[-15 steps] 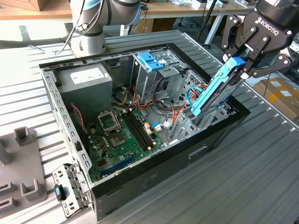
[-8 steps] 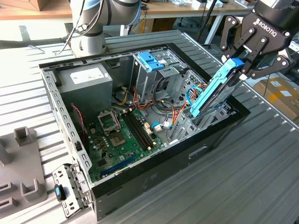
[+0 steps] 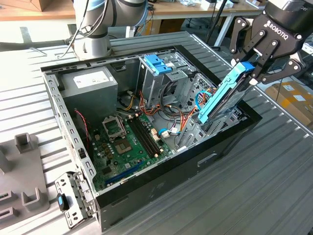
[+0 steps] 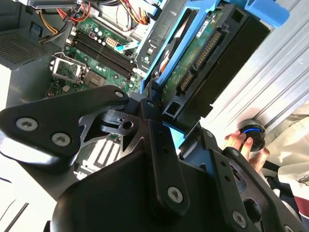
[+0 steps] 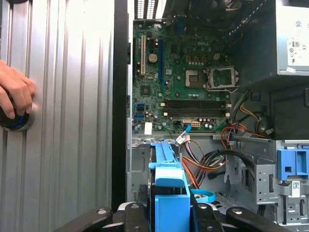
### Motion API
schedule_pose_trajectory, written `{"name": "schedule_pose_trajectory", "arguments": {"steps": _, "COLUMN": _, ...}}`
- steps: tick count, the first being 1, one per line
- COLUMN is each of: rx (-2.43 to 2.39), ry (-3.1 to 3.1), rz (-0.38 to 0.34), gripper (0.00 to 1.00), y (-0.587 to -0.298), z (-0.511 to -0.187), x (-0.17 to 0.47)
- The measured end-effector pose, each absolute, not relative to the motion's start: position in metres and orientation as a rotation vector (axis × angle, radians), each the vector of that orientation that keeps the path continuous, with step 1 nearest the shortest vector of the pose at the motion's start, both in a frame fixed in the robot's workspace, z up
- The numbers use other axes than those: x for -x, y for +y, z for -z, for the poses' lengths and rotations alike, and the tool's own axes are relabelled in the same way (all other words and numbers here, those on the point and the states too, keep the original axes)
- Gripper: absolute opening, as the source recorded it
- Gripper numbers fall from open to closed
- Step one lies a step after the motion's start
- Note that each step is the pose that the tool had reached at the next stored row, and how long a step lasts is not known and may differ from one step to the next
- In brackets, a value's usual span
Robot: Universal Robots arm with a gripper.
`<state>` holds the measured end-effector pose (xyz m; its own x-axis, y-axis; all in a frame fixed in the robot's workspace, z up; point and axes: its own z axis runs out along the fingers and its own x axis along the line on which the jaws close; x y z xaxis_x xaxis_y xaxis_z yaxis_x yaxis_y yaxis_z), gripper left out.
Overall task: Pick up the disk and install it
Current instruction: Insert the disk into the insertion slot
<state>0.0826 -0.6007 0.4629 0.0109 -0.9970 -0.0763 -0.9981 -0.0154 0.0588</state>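
Gripper clamped on disk; pickup done. Disk tilted, lower end inside PC case, prob. not seated yet.

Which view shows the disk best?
The exterior view: the disk hangs tilted over the case, clamped in the gripper. The second wrist view shows its circuit-board face; the first wrist view, its blue rail.

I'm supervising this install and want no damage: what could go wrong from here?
The gripper holds the disk tilted by one end, so it may jam on the drive cage. Loose orange cables beside the cage could get pinched. A person's hand lies close beside the case and might be struck.
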Motion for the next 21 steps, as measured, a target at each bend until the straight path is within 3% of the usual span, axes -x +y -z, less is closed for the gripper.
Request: {"name": "schedule_pose_trajectory", "arguments": {"steps": 21, "rx": 2.254, "ry": 2.168, "rz": -0.151, "gripper": 0.37, "y": -0.587, "z": -0.450, "x": -0.090}}
